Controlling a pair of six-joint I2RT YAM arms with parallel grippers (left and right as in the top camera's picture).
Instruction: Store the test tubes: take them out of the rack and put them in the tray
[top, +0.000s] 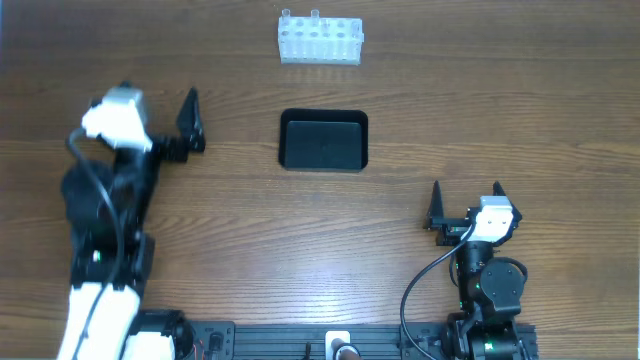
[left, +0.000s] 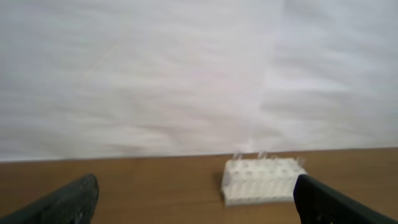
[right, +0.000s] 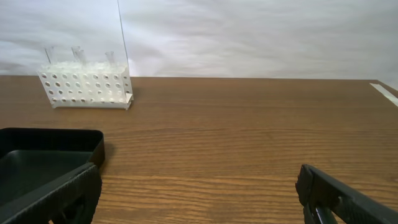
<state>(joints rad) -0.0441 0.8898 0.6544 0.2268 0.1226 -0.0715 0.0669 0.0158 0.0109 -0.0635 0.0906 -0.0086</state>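
Overhead and wrist views of a wooden table (top: 250, 230) with two arms based along its near edge. A white perforated rack (top: 320, 40) stands at the far edge of the table, near the middle, before a white backdrop (right: 249, 37). The test tubes (right: 78, 53) stand upright in the rack, their open tops rising above its upper face; the right wrist view shows three of them. A black rectangular tray (top: 323, 142) lies flat on the table nearer the arms than the rack, apart from it and roughly in line with it. The left gripper (left: 199, 211) is on the left side of the table, well apart from both tray and rack, aimed toward the rack; its fingers (left: 62, 205) are spread wide and grasp nothing. The right gripper (top: 467, 205) sits close to its own base, nearer than the tray and to its right, its fingers (right: 342, 199) likewise parted and holding nothing.
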